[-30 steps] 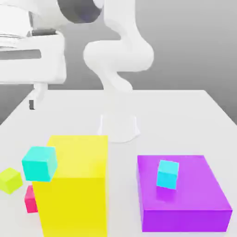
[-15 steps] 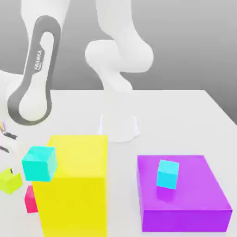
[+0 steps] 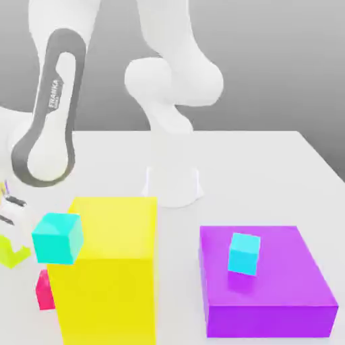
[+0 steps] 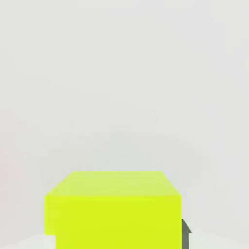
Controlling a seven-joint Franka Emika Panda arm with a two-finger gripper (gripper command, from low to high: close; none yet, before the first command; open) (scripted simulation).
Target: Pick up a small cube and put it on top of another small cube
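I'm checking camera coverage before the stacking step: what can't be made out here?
- Lime cube: exterior view, cut off by the left edge and partly behind the gripper; hand view, cut off by the picture's edge.
- Pink-red cube: exterior view, partly behind the yellow block.
- Yellow block's base: exterior view, cut off by the lower edge.

In the exterior view I've got the tall yellow block (image 3: 111, 269) at seven o'clock, the bigger cyan cube (image 3: 58, 238) perched at its ten o'clock top corner, both crowding my route. The pink-red cube (image 3: 46, 291) sits just beside it. Bare tabletop (image 3: 178, 269) lies between yellow and the low purple slab (image 3: 266, 266) at four o'clock.
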